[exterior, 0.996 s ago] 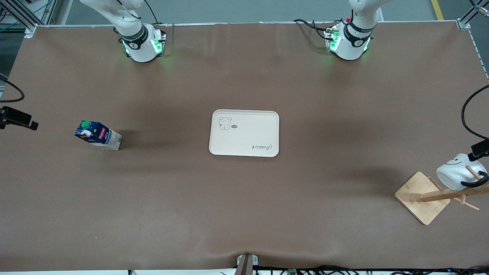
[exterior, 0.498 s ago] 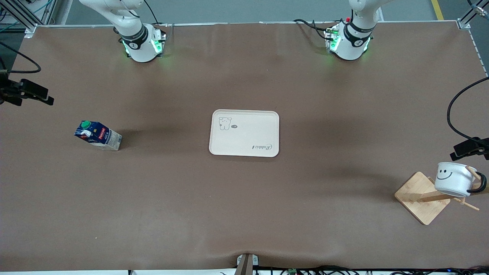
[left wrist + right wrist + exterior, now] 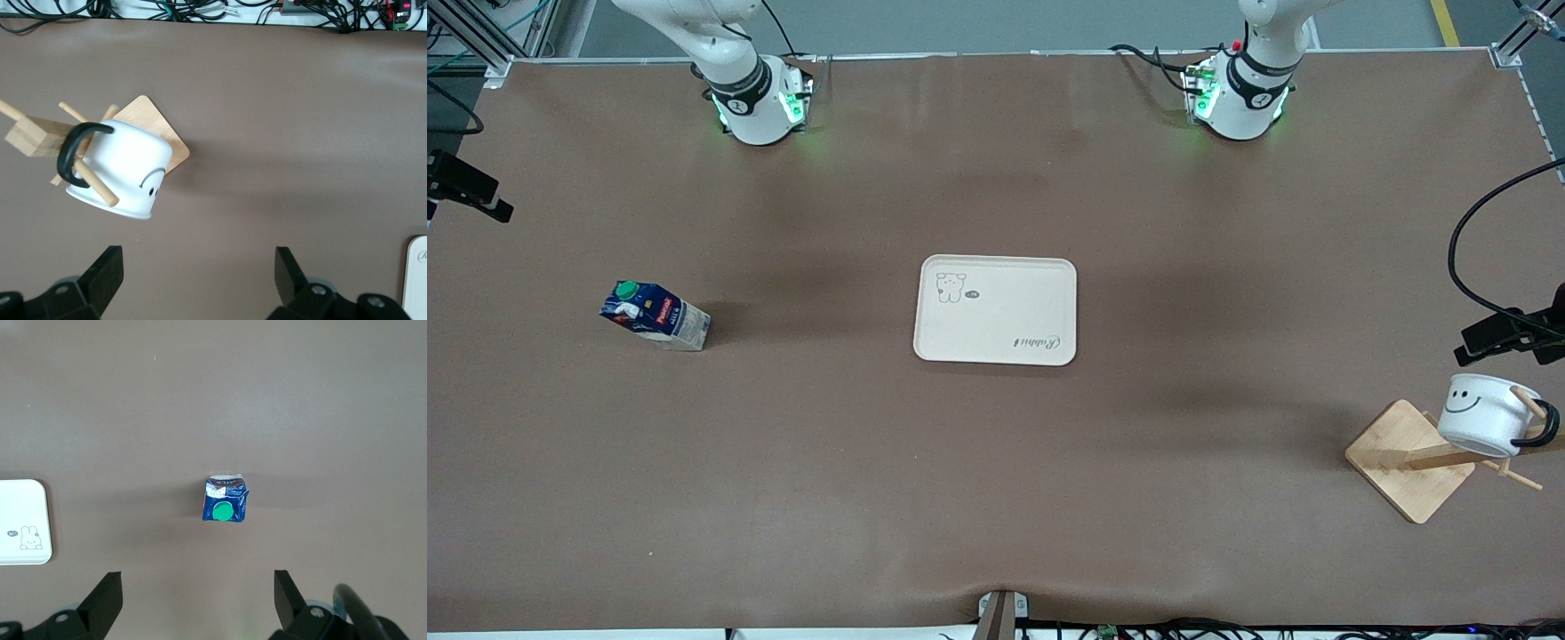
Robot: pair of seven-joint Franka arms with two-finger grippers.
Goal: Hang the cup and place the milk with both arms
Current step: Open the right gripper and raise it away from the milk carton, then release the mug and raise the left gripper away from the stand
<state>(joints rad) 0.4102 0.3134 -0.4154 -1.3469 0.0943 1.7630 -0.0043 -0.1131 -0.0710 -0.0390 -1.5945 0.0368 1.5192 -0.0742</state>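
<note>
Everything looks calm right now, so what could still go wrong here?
The cup hangs by its handle on one thin peg of the rack; a nudge from the open left hand might knock it off. The milk is tall and narrow, so the open right hand might tip it.

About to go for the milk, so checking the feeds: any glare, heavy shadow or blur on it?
Front view: milk sharp, soft shadow falling toward the tray, no glare. Right wrist view: milk crisp from above, green cap clear, evenly lit.
</note>
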